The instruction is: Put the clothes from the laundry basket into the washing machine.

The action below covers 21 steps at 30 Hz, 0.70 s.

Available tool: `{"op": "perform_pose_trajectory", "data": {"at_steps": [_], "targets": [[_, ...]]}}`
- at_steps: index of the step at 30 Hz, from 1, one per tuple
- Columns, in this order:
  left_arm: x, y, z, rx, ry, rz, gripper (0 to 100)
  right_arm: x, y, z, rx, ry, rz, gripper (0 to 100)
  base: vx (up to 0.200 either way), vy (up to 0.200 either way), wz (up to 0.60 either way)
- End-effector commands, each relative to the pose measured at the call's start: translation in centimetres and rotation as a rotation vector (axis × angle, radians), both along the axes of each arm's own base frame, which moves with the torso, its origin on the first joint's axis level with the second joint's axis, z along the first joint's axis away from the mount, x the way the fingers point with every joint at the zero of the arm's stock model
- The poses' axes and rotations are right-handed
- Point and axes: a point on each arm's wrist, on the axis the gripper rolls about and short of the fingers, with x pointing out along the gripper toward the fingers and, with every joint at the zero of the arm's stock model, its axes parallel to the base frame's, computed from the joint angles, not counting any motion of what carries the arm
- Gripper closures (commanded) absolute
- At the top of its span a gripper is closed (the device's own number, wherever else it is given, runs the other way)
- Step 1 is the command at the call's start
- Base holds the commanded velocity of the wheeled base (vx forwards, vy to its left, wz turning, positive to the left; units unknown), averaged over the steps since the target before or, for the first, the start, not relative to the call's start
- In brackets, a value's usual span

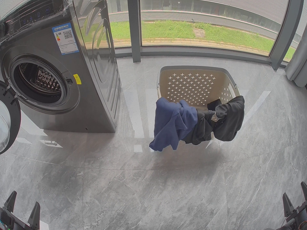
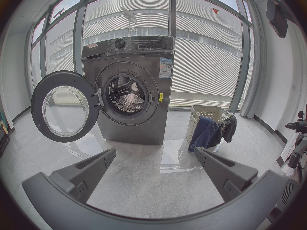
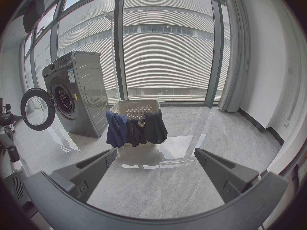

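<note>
Head view: left gripper (image 1: 25, 198) and right gripper (image 1: 294, 191) sat low at the near edge, both spread and empty, well apart from the laundry basket (image 1: 195, 70). Left wrist view: washing machine (image 2: 131, 131) stood near the centre, door (image 2: 64, 106) open. Right wrist view: blue garment (image 3: 116, 130) and black garment (image 3: 154, 128) hung down over the basket's near rim.

a bare, glass-walled room laid out as a laundry corner: a grey front-loading washing machine (image 1: 57, 74), door (image 2: 64, 106) swung open and plastic film (image 2: 140, 45) over its control panel, stands on a polished grey stone-look floor (image 1: 128, 182) near a cream laundry basket (image 1: 192, 87) draped with clothes (image 1: 174, 122). floor-to-ceiling windows (image 3: 166, 64) and a pale curtain (image 3: 235, 64) face a lawn (image 1: 204, 32) and a ribbed building front (image 2: 204, 71), suggesting a showroom or test space rather than a lived-in home.
</note>
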Motion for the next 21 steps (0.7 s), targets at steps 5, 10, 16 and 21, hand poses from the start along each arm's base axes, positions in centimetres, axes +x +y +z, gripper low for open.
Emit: {"op": "perform_pose_trajectory", "data": {"at_steps": [5, 10, 16, 21], "targets": [[0.02, 0.0, -0.52, -0.001, 0.003, 0.001, 0, -0.03, 0.0, -0.35, 0.0, -0.004, 0.001, 0, 0.0, 0.0, 0.0], [0.02, 0.0, -0.52, -0.003, 0.003, 0.001, 0, -0.05, -0.01, -0.31, 0.0, -0.006, -0.001, 0, 0.0, 0.0, 0.0], [0.02, 0.0, -0.53, -0.001, 0.004, 0.001, 0, -0.05, 0.0, -0.31, 0.0, -0.006, 0.001, 0, 0.2, 0.0, 0.0], [0.02, 0.0, -0.52, -0.001, 0.003, 0.003, 0, -0.05, -0.01, -0.31, 0.0, -0.006, -0.001, 0, 0.2, 0.0, 0.0]]}}
